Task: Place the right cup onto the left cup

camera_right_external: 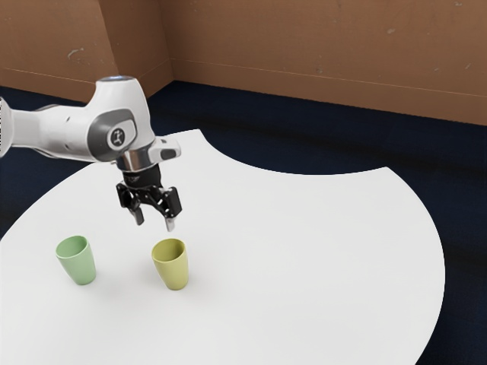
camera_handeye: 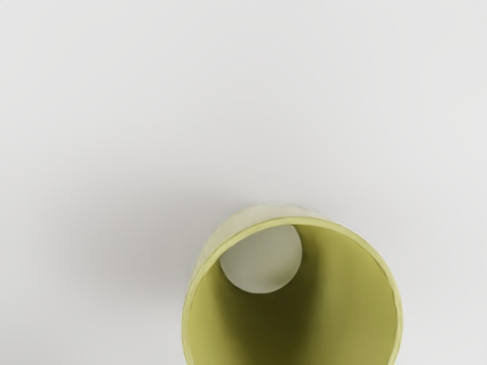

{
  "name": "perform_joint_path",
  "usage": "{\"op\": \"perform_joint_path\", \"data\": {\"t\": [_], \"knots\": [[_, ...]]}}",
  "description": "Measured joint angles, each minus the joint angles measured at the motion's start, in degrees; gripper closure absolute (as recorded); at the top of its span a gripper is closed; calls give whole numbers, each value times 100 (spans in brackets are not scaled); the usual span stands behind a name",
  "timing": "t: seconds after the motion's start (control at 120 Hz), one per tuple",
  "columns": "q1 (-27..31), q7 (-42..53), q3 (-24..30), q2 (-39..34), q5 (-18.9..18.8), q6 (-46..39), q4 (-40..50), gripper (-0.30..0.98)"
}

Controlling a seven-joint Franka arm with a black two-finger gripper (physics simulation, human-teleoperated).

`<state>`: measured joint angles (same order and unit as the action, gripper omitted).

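Yellow cup (camera_right_external: 173, 270) stands beneath the open, down-pointing tool (camera_right_external: 154, 222).

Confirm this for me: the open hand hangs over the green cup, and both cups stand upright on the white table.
Not the green cup: the open hand hangs over the yellow cup, whose mouth the wrist view shows just beneath it. The rest is right: both cups stand upright on the white table.

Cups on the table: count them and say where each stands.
2: the green cup toward the exterior view's left, the yellow cup farther toward its right, near the open hand.
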<state>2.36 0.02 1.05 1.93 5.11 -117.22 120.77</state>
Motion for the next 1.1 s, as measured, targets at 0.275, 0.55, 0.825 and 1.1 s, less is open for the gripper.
{"op": "perform_joint_path", "data": {"t": [0.275, 0.55, 0.825, 1.1], "knots": [[-501, -165, 2, 301, 14, -295, 1, 9], [-431, -269, 1, 557, 128, -448, 10, 10], [-455, -335, 1, 883, 248, -618, -5, 14], [-465, -378, 1, 936, 280, -717, -8, 43]]}}
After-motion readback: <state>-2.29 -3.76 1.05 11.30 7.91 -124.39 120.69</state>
